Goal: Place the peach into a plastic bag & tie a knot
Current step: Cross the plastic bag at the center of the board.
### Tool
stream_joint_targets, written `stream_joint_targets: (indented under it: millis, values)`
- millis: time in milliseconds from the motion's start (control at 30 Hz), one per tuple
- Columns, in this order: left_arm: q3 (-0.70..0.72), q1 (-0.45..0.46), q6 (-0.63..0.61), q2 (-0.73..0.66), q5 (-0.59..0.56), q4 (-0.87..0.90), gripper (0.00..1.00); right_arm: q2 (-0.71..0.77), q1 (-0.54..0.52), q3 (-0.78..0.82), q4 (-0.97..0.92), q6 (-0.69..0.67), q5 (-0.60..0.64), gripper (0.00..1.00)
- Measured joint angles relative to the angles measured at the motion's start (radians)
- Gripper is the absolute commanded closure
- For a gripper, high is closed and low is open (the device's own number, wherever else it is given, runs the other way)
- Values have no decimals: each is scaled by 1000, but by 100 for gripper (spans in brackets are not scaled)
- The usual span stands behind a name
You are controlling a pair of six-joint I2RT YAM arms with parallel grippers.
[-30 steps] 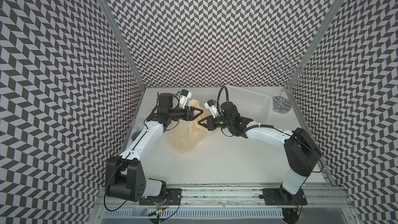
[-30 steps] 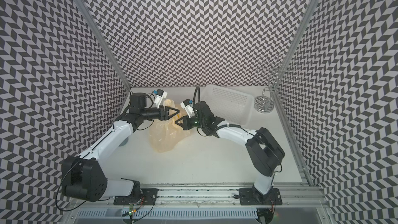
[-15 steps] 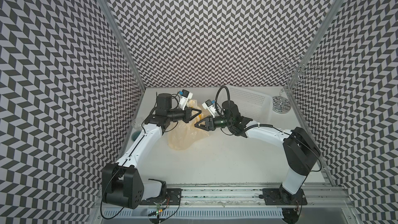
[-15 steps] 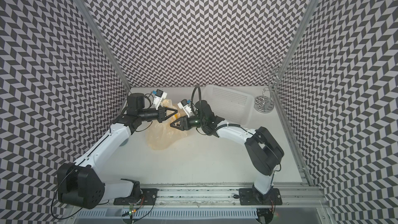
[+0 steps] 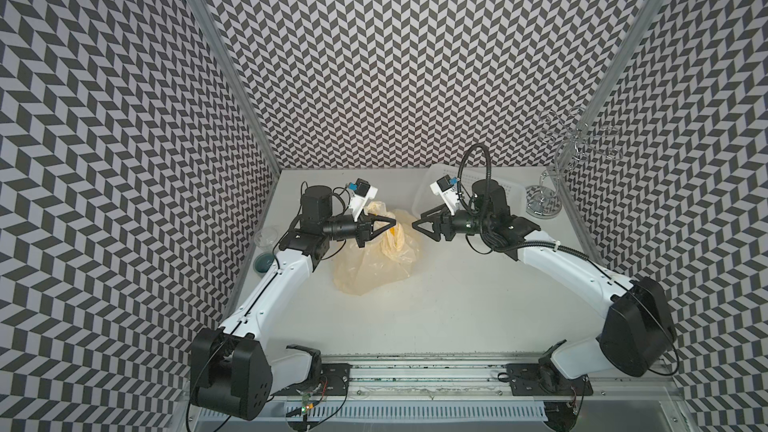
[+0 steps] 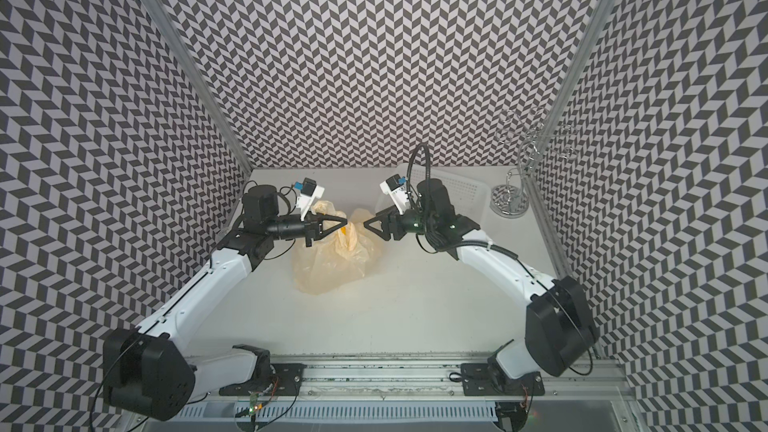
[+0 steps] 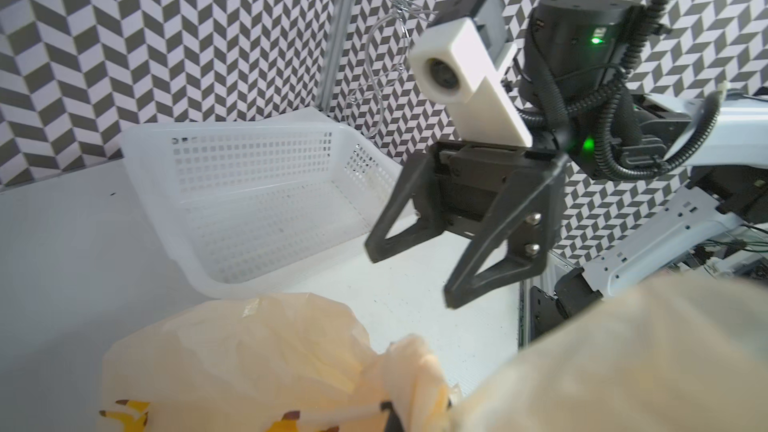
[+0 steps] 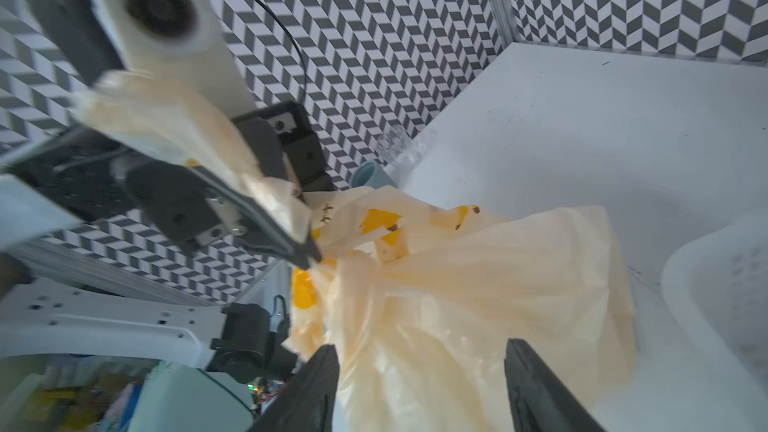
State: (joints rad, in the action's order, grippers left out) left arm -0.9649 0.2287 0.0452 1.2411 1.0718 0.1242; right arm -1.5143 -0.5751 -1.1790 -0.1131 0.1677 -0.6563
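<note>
The plastic bag (image 5: 374,268) (image 6: 328,263) lies crumpled on the white table between my two arms, cream-yellow with banana prints. My left gripper (image 5: 392,224) (image 6: 344,223) is shut on the bag's bunched handle strips (image 7: 415,371), the knot, and holds them up above the bag's body. One strip drapes back over this gripper (image 8: 307,257). My right gripper (image 5: 416,226) (image 6: 368,226) hangs open a short way right of the strips, touching nothing. Its fingers (image 7: 490,268) are spread wide, and in the right wrist view the gripper (image 8: 422,349) frames the bag (image 8: 478,305). The peach is hidden.
A white perforated basket (image 5: 511,191) (image 7: 249,201) stands at the back right, just behind my right wrist. A chrome wire stand (image 5: 544,201) is in the back right corner. A teal cup (image 5: 264,261) and a clear cup (image 5: 266,236) sit by the left wall.
My right gripper opened, let go of the bag and drew back to the right. My left gripper closed on the handle strips. The bag has shifted slightly.
</note>
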Motion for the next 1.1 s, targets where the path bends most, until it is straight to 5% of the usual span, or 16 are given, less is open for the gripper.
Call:
stream_joint_targets:
  millis: [333,700,1100]
  values:
    - [0,12,37,15,64,-12,100,-79,-86,-62,-78,-187,26,18]
    - [0,12,50,14,66,-19,100,-50,55,6,-19,-56,-110,19]
    - [0,12,61,14,63,-19,100,-47,-5,7,5,-9,-146,19]
